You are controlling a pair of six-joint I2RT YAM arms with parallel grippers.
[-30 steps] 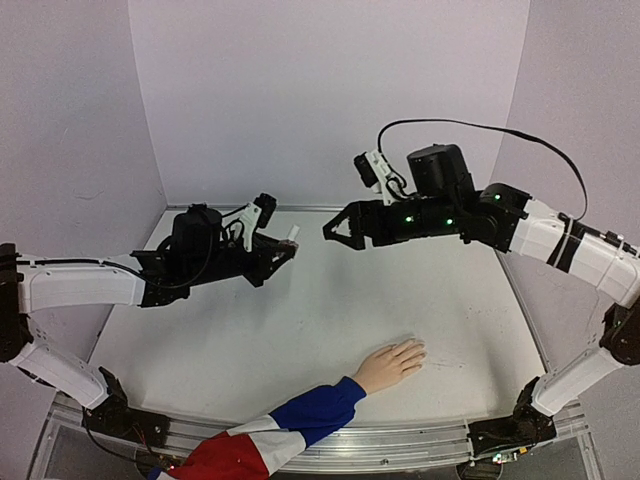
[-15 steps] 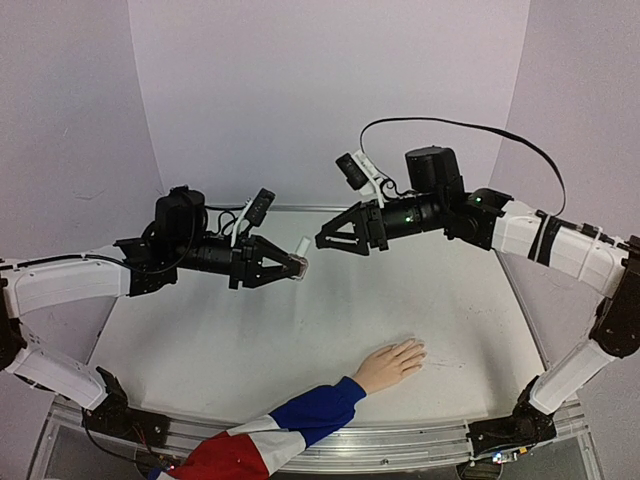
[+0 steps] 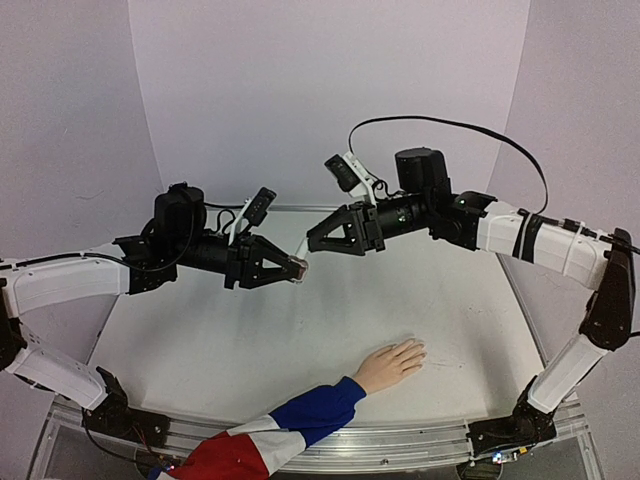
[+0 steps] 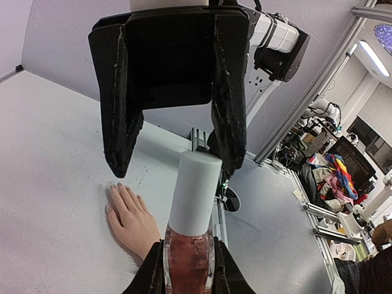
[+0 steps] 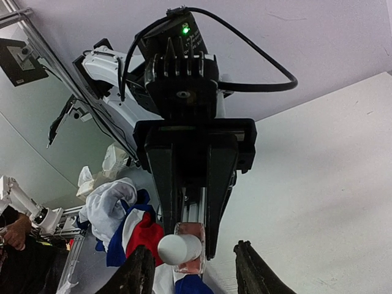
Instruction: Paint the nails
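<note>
My left gripper is shut on a small pinkish bottle with a white cap, held high over the table, cap pointing at the right gripper. My right gripper is open, its fingers just beyond the cap and apart from it. In the right wrist view the bottle and cap sit between my open fingertips. The pale hand with its blue, white and red sleeve lies flat near the table's front; its nails are tiny and bare-looking.
The white table has walls on the left, back and right. A metal rail runs along the near edge. Both arms hang in mid-air above the table's far half.
Both grippers have come together over the table. The left arm swung the bottle to the right and levelled it. The right gripper moved left and down to just past the cap.
</note>
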